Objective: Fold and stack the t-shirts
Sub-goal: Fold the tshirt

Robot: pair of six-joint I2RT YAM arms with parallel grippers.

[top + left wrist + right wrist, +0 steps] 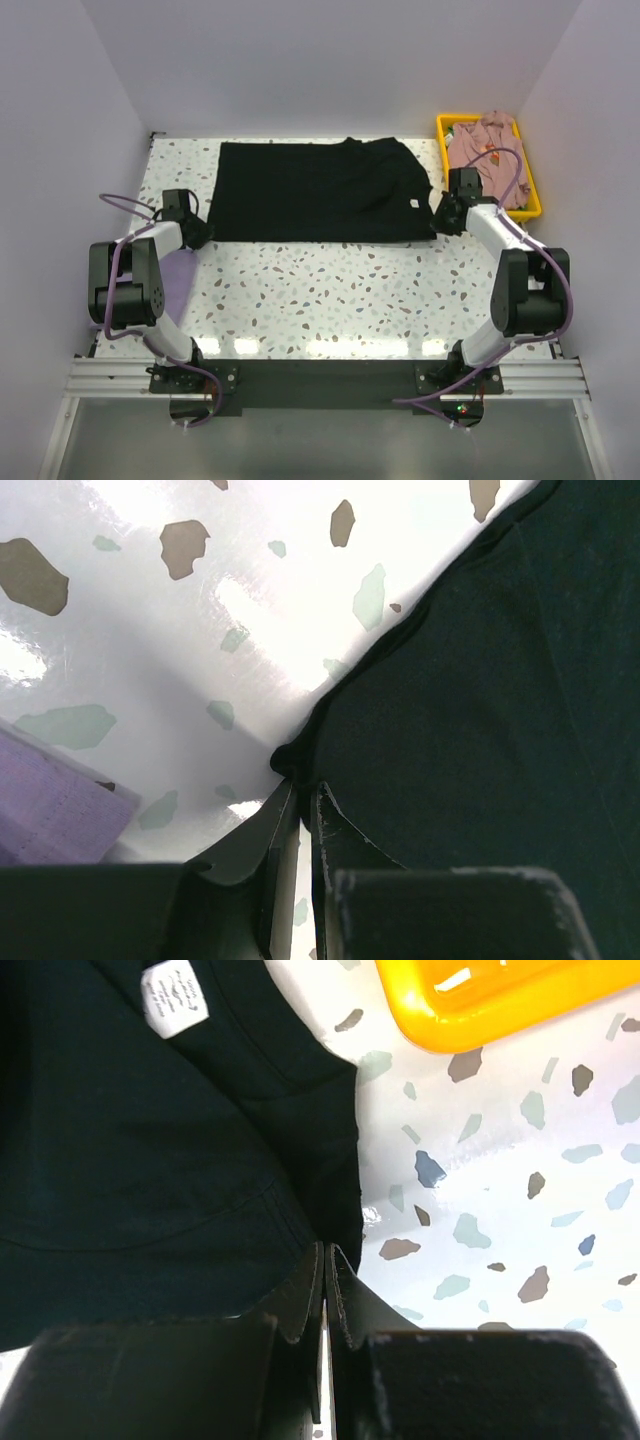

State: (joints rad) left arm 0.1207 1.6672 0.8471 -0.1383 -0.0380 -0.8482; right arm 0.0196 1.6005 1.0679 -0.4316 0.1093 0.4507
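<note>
The black t-shirt [315, 190] lies spread flat at the back of the table, its small white label [172, 998] near its right side. My left gripper [305, 788] is shut on the shirt's near-left corner, where a small bunch of black cloth [288, 762] sits at the fingertips. At the near-right corner my right gripper [327, 1252] is shut on the hem of the black t-shirt [180, 1160]. A lavender t-shirt [177, 283] lies under the left arm. The dusty-pink t-shirt [485, 150] is heaped in the yellow bin [536, 205].
The yellow bin's rim [470, 1020] is close beyond the right gripper, in the table's back right corner. Purple walls close in the table at the left, back and right. The lavender cloth [50, 805] lies just left of the left gripper.
</note>
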